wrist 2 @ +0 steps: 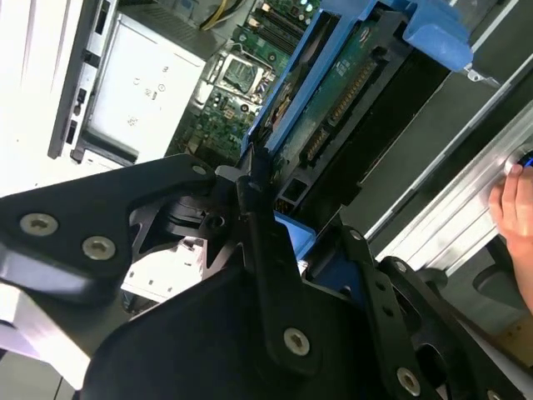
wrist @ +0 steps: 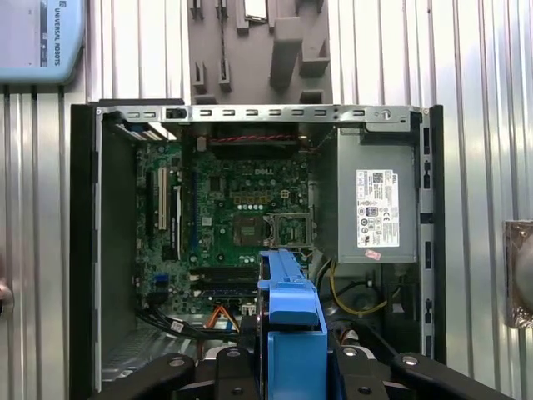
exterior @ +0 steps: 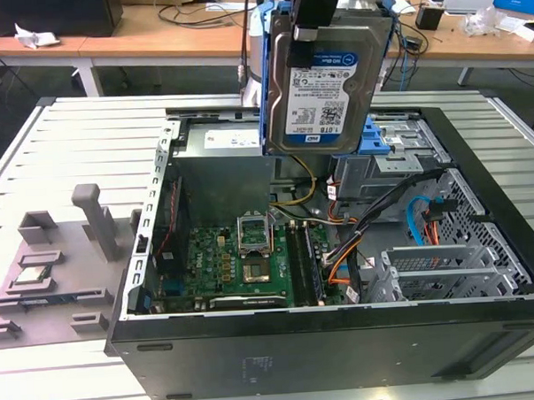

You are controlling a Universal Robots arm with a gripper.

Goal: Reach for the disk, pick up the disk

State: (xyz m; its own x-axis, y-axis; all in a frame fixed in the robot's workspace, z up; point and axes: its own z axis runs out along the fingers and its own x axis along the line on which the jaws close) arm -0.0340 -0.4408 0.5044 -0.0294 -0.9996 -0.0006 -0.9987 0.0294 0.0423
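Note:
The disk (exterior: 326, 82) hangs upright in the air above the open computer case (exterior: 344, 352), its white-and-blue label facing the exterior camera and its blue carrier (exterior: 264, 85) framing the edges. My gripper (exterior: 307, 28) comes down from above and is shut on the disk's top edge. In the second wrist view the black fingers (wrist 2: 260, 218) clamp the carrier, and the disk's green circuit side (wrist 2: 337, 92) runs away from them. In the first wrist view the blue carrier (wrist: 291, 329) sticks out from the gripper (wrist: 291, 371) over the case interior.
Below the disk lie the motherboard (exterior: 243, 263), the power supply (exterior: 225, 162) and the drive bay with a blue latch (exterior: 393, 143). A grey fixture (exterior: 62, 266) with a CPU chip (exterior: 33, 277) sits at the exterior view's left. A person's hand (wrist 2: 516, 208) rests on the slatted table (exterior: 78, 137).

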